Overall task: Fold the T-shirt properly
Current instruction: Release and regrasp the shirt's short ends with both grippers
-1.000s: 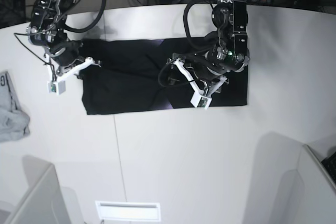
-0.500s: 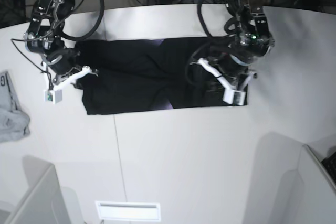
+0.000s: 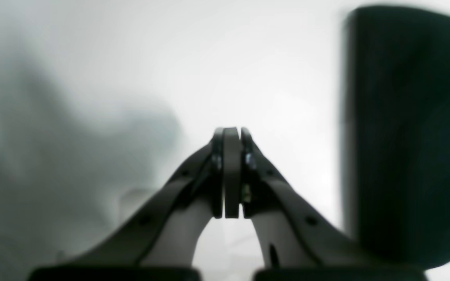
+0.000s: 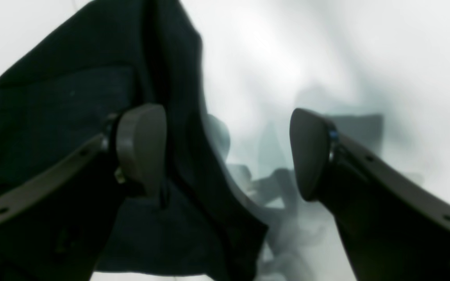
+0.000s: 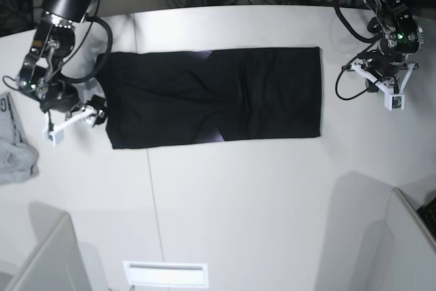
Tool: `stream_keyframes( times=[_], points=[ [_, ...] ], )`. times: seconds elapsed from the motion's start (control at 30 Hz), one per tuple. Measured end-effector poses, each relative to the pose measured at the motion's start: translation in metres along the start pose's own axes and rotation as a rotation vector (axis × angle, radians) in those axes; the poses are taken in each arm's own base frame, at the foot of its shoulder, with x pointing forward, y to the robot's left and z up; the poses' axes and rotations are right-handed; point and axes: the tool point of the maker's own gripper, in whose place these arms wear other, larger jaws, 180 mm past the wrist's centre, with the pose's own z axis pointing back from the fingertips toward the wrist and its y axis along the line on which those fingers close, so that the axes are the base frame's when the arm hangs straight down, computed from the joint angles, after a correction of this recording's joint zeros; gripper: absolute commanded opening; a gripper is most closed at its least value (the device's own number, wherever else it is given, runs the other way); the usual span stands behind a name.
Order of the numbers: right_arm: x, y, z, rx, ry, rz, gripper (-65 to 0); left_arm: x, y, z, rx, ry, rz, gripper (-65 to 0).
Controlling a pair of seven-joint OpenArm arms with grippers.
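Left pincer (image 3: 231, 171) is pressed together on nothing, parked over bare table (image 5: 238, 202) just off the T-shirt (image 5: 214, 97) edge nearest it; it was over the cloth a second ago and has pulled right out. Right pincer (image 4: 227, 152) has just sprung wide, its pads straddling that end's edge, nothing pinched; that arm has backed off to its side too. The T-shirt lies flat mid-table as a long black band, sleeves tucked in. I read that as the lengthwise folds done, with the cross fold still to go. The left wrist view is somewhat blurred. The print isn't visible. The small grey garment (image 5: 15, 144) is cut off at the frame edge.
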Motion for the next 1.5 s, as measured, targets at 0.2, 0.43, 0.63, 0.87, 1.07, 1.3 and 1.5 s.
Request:
stream_keyframes(
  times=[0.2, 0.43, 0.63, 0.87, 1.07, 1.3, 1.5],
  points=[
    [-0.018, 0.001, -0.011, 0.062, 0.065, 0.139, -18.3, -0.036, -0.004, -0.024, -0.045, 0.058, 0.051, -65.0],
    [-0.03, 0.012, -0.016, 0.109, 0.063, 0.168, -18.3, -0.025, -0.031, -0.037, -0.115, -0.01, 0.018, -65.0],
    [-0.054, 0.038, -0.009, 0.147, 0.11, 0.223, -18.3, -0.019, -0.052, -0.047, -0.174, -0.035, 0.013, -65.0],
    [-0.06, 0.057, -0.017, 0.193, 0.127, 0.245, -18.3, -0.003, -0.084, -0.064, -0.253, -0.046, 0.002, -65.0],
    [-0.054, 0.067, -0.023, 0.223, 0.105, 0.229, -18.6, 0.015, -0.095, -0.08, -0.288, -0.06, 0.027, -65.0],
    [-0.06, 0.072, -0.025, 0.237, 0.108, 0.217, -39.9, 0.03, -0.097, -0.089, -0.295, -0.069, 0.043, -65.0],
    [-0.061, 0.069, -0.027, 0.226, 0.1, 0.211, -65.0, 0.037, -0.103, -0.095, -0.304, -0.068, 0.053, -65.0]
  ],
)
